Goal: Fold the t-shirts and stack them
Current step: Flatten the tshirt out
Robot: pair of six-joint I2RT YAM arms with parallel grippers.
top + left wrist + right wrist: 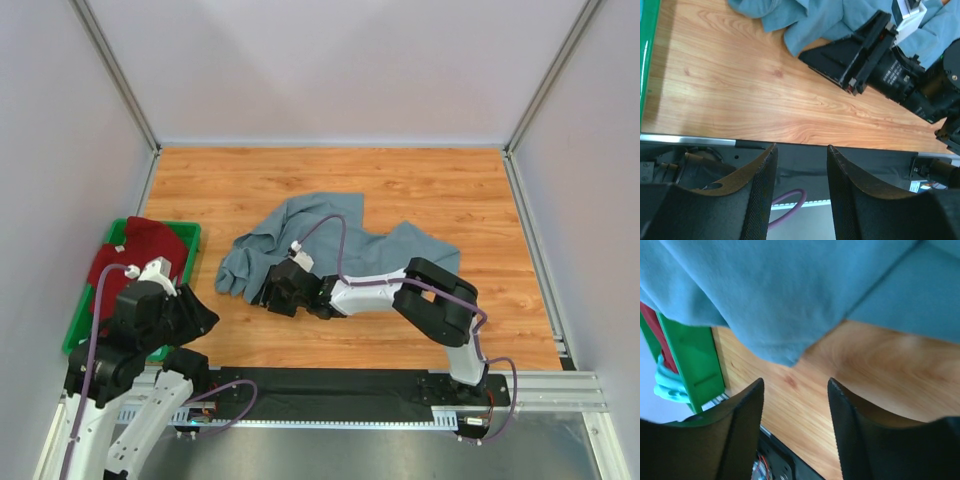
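mid-table from above, the grey-blue tee (340,235) lies crumpled on the wood. the dark red tee (140,250) sits in the green bin (192,235) at left. right gripper (268,292) is at the grey-blue tee's near-left edge, left gripper (205,320) just right of the bin. left wrist: jaws apart, empty, over the table's near edge. right wrist: jaws apart, nothing between, close to the tee's hem; mint-green tee (665,385) shows by the bin.

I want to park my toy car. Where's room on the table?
Bare table behind the grey-blue t-shirt, up to the back wall, and to its right. Crowded between green bin and shirt: left gripper and right gripper there.
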